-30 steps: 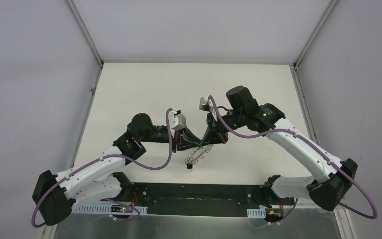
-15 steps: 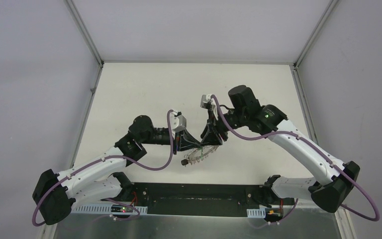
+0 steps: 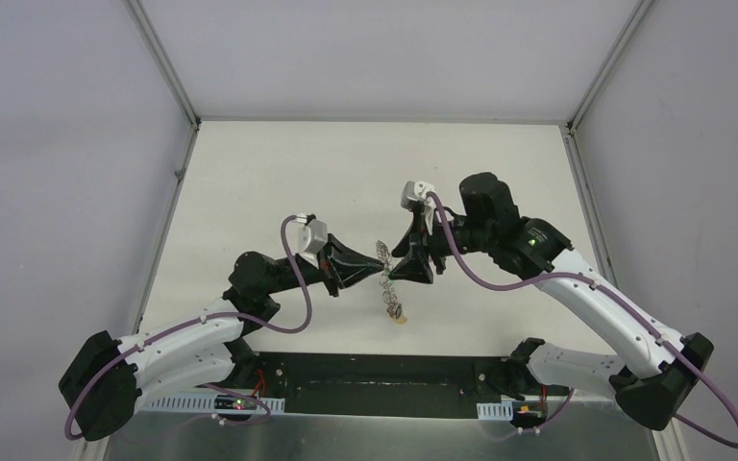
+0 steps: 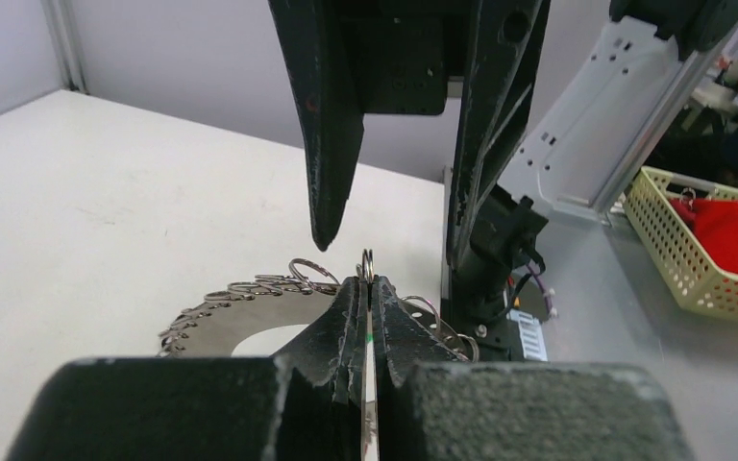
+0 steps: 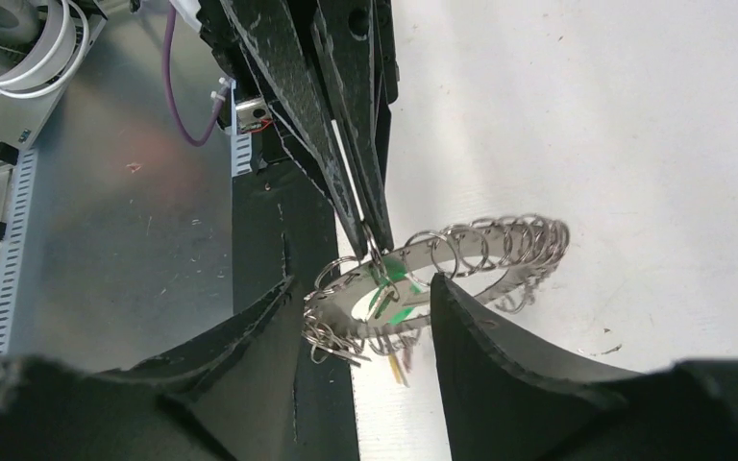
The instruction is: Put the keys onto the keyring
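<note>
The keyring (image 3: pixel 388 285), a flat grey ring edged with small silver loops, hangs in the air between both grippers. My left gripper (image 3: pixel 381 260) points right and is shut on a small silver loop of the keyring. The loop pokes out at its tips (image 4: pixel 366 283), and the keyring (image 4: pixel 240 312) hangs from there. A green tag (image 5: pixel 399 288) shows through the ring's hole. My right gripper (image 5: pixel 361 280) is open, its fingers standing on either side of the keyring (image 5: pixel 500 252) without touching it. The black-tagged key is out of view.
A yellow-tagged key (image 5: pixel 399 367) dangles under the ring. The black base strip (image 3: pixel 384 370) and the metal front ledge lie just below the grippers. A pale yellow basket (image 4: pixel 701 250) with red contents sits beyond the table's edge.
My right gripper has opened and let go. My left gripper has shut and swung to point right, and the keyring now hangs from it.
</note>
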You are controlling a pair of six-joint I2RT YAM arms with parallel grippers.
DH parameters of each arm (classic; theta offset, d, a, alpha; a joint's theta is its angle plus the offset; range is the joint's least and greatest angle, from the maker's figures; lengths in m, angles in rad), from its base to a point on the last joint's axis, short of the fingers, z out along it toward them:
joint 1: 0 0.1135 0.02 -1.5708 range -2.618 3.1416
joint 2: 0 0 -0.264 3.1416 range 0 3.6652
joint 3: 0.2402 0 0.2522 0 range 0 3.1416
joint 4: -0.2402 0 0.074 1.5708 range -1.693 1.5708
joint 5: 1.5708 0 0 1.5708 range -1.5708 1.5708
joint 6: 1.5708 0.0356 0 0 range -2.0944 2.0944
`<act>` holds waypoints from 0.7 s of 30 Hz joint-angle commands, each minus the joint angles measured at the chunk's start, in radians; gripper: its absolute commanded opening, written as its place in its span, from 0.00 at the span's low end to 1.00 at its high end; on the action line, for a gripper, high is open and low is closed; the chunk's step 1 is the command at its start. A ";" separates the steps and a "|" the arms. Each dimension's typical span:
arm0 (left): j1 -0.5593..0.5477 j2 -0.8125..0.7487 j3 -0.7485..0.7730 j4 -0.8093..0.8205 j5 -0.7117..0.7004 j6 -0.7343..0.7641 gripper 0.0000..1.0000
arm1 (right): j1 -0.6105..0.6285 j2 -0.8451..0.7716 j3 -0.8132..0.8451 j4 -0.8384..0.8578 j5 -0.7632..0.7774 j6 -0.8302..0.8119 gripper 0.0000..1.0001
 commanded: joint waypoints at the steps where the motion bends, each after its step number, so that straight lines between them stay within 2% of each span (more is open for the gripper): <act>1: -0.013 -0.012 -0.007 0.230 -0.083 -0.071 0.00 | 0.002 -0.040 -0.019 0.091 0.016 0.026 0.54; 10: -0.012 -0.068 0.024 -0.013 -0.134 -0.031 0.00 | 0.002 -0.076 -0.047 0.097 0.091 0.029 0.76; 21: -0.012 -0.310 0.130 -0.710 -0.251 0.036 0.00 | 0.002 -0.087 -0.092 0.142 0.102 0.033 0.96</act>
